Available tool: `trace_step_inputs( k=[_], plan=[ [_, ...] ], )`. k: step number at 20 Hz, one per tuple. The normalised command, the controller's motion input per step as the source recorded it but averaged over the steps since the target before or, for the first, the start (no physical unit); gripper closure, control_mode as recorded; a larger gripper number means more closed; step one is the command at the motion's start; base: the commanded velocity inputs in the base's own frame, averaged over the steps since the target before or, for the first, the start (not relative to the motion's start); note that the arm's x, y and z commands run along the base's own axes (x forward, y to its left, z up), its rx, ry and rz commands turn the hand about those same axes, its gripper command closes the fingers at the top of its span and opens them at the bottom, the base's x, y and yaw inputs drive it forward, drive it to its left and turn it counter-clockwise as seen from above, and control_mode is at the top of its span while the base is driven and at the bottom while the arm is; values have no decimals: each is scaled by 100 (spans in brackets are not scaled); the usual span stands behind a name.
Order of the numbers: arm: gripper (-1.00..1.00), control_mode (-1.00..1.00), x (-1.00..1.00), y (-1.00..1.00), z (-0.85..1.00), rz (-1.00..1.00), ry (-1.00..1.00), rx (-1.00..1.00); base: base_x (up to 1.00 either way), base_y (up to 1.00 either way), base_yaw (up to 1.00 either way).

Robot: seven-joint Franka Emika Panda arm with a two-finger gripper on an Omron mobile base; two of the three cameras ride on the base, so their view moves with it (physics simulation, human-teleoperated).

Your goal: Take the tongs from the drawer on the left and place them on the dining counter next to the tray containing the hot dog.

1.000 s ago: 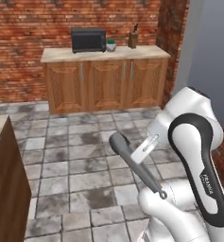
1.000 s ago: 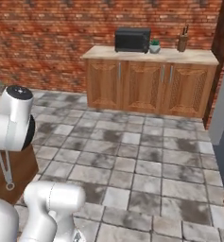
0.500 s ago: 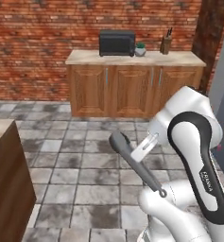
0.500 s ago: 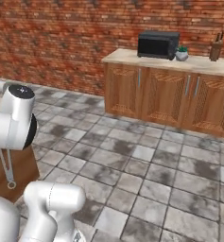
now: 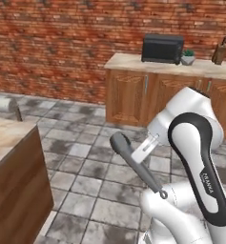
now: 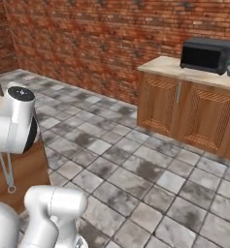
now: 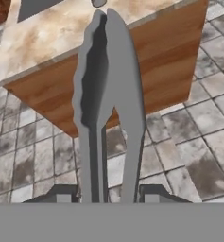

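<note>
- Hand view: the tongs stand clamped between the pincer's two fingertips, pointing at the table's marbled corner.
- Their far tip is cut off at the top edge.
- Compared with earlier, both base views have swung; the microwave sits further right.

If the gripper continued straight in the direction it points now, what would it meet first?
Probably the dining counter. In the hand view, the gripper holds the tongs, and these point at the counter's marbled top near its edge. The tongs' tips would likely arrive first, though depth is unclear.
</note>
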Motion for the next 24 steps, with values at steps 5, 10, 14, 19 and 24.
trace_step_inputs(
  k=[5,10,14,19,24],
  plan=[
    [100,100,0,0,0,0,0,0,70,-67,47],
    [100,100,0,0,0,0,0,0,66,-71,49],
    [100,100,0,0,0,0,0,0,68,-75,54],
    [100,100,0,0,0,0,0,0,63,-70,56],
    [100,100,0,0,0,0,0,0,60,-54,63]
  ],
)
